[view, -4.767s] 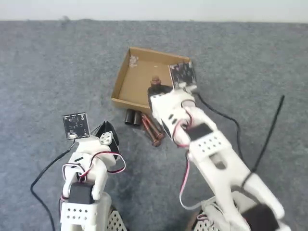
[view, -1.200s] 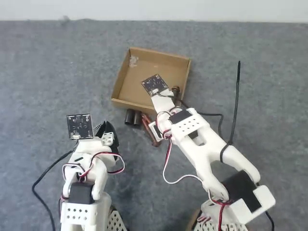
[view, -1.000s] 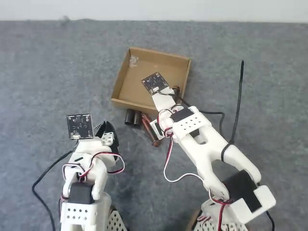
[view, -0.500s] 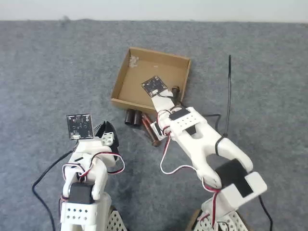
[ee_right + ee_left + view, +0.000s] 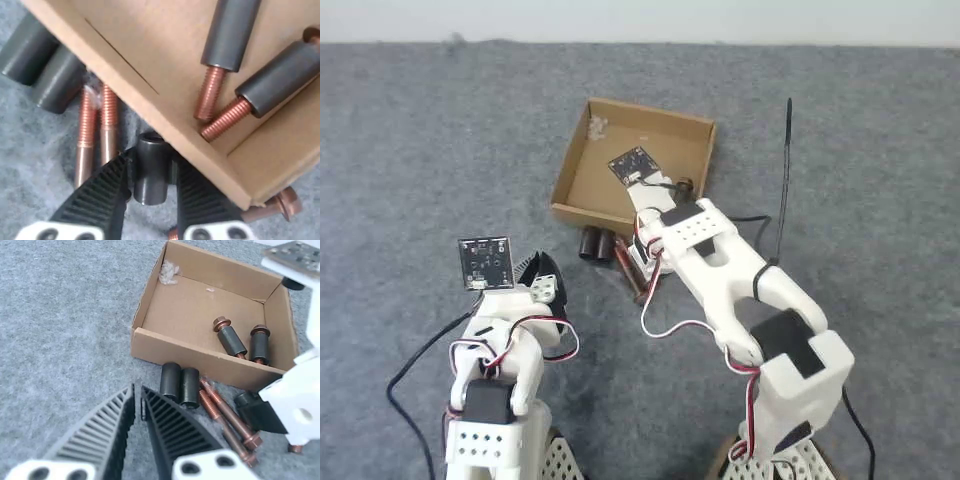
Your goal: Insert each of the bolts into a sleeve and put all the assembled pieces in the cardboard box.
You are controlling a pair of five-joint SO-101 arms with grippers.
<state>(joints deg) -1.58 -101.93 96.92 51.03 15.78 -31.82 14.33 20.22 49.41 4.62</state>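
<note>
My right gripper [image 5: 151, 162] is down just outside the cardboard box's [image 5: 578, 165] front wall, shut on a dark sleeve [image 5: 151, 182] at the carpet. Two copper bolts [image 5: 95, 135] lie beside it, and two more sleeves [image 5: 180, 384] lie side by side against the box wall. Inside the box rest two assembled pieces [image 5: 242, 342], each a bolt through a sleeve. From the high view the right gripper [image 5: 642, 262] sits over the bolts [image 5: 632, 278]. My left gripper [image 5: 545, 280] is held back to the left of the parts, shut and holding nothing.
Another copper bolt [image 5: 277, 206] lies by the box's near corner. A tuft of white fluff [image 5: 169, 271] sits in the box's far corner. Grey carpet spreads all round, with free room left of the box. A black cable [image 5: 782, 180] rises behind the right arm.
The right arm came back from over the box, swung left and lowered its gripper onto the sleeve by the front wall. The left arm has stayed still.
</note>
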